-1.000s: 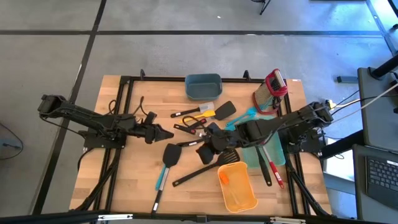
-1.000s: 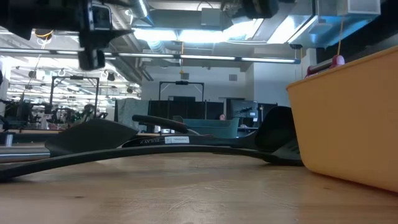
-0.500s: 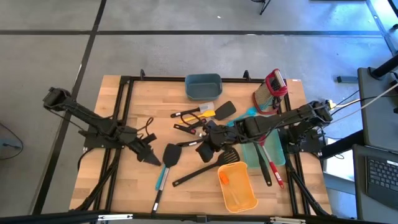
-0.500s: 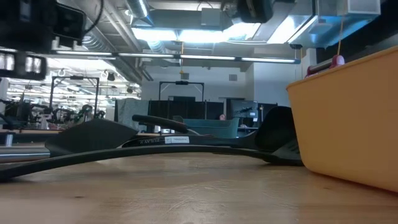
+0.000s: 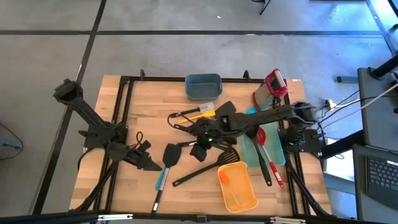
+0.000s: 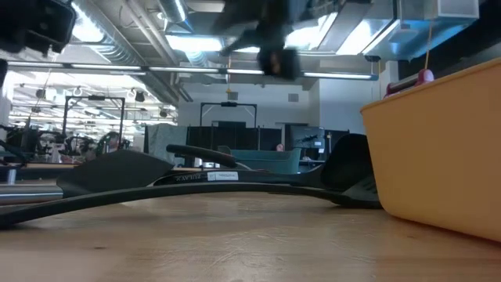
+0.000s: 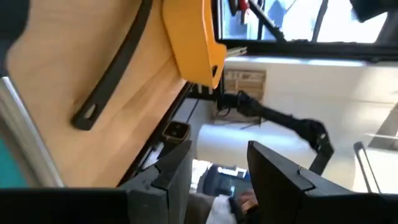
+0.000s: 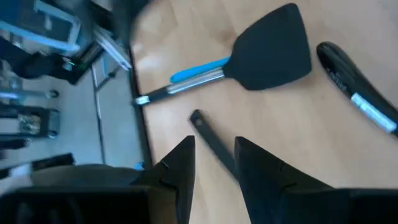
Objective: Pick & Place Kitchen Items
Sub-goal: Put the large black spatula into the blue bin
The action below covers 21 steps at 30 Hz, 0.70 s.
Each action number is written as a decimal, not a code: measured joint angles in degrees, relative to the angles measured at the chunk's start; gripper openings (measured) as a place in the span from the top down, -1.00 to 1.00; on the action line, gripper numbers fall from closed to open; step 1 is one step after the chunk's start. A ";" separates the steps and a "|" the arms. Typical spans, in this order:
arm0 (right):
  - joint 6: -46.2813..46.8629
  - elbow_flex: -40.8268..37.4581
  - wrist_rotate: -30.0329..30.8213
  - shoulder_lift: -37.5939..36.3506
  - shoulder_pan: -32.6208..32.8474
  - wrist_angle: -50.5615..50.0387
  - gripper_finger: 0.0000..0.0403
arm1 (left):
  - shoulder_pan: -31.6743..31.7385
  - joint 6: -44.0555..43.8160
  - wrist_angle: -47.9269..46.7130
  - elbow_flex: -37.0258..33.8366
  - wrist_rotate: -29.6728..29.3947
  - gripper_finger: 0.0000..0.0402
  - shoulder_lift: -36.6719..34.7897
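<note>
On the pale wooden tabletop [image 5: 134, 106], the left tool [image 5: 151, 164] hangs low near the front-left edge, fingers parted and empty, just beside the black turner with a teal-and-steel handle [image 5: 165, 163], probably lining up for it. The heap of long-handled kitchen utensils [image 5: 202, 127] lies mid-tabletop, between the grey bin [image 5: 203, 86] and the orange plastic bin [image 5: 236, 185]. Over that heap hovers the right tool [image 5: 208, 138], fingers part-spread, gripping nothing, seemingly choosing a piece.
</note>
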 joint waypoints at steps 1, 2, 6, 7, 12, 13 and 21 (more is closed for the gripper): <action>-1.65 -0.04 -0.04 1.29 -0.16 0.91 0.43 | -0.77 0.42 1.32 0.82 -1.80 0.26 1.48; -3.18 -0.04 -0.29 2.56 -0.17 2.36 0.43 | -1.52 1.43 2.66 1.72 -4.02 0.26 2.97; -7.02 -0.04 -6.03 7.08 -0.13 9.89 0.43 | -4.70 8.07 11.24 6.09 -12.60 0.26 9.59; -7.02 -0.02 -7.29 7.95 -0.11 11.45 0.43 | -5.22 9.76 12.96 7.36 -13.67 0.26 11.32; -7.96 -0.05 -5.64 9.66 0.21 14.63 0.49 | -7.10 11.47 11.99 13.99 -12.33 0.27 18.27; -8.80 -0.07 -3.45 9.66 0.22 15.19 0.51 | -7.31 10.18 10.47 15.06 -11.63 0.27 19.32; -16.58 3.39 7.86 10.86 -0.46 16.91 0.74 | -8.68 -0.35 -16.62 24.82 -8.11 0.50 21.74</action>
